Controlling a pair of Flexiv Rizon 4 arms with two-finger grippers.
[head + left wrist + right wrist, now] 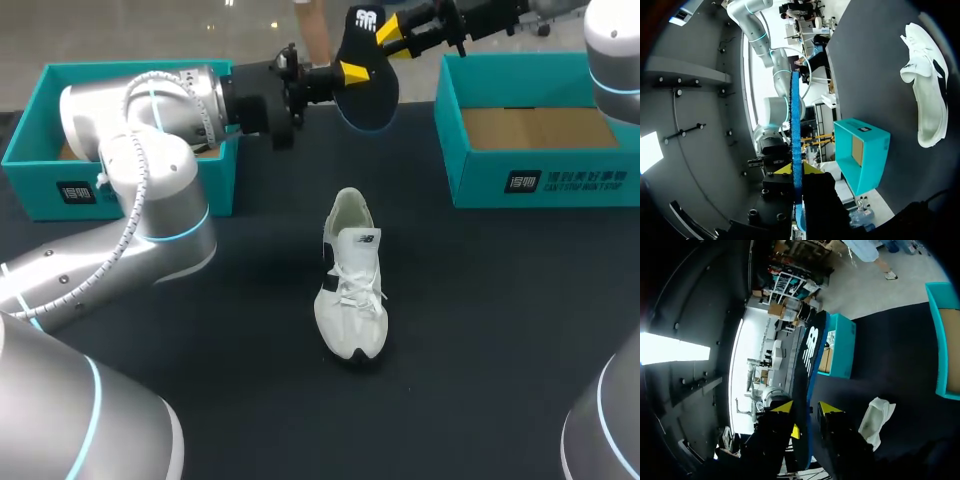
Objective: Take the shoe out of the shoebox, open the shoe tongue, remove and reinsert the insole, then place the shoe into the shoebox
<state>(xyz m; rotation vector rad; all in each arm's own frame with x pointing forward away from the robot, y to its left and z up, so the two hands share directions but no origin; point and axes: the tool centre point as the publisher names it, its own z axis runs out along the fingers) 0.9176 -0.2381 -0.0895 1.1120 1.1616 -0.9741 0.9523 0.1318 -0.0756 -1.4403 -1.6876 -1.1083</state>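
Observation:
A white sneaker (350, 290) lies on the black table's middle, toe toward me; it also shows in both wrist views (927, 80) (877, 420). The dark insole (365, 88) hangs in the air above the table's far edge, between my two grippers. My left gripper (352, 72) comes in from the left and is shut on the insole (795, 115), seen edge-on between its yellow tips (796, 169) in the left wrist view. My right gripper (400, 38) reaches in from the far right. Its fingers stand slightly apart around the insole (807, 355), open (805, 407).
An open teal shoebox (540, 180) with a brown cardboard floor stands at the back right. A second teal box (40, 185) stands at the back left, partly behind my left arm. Bare black table surrounds the shoe.

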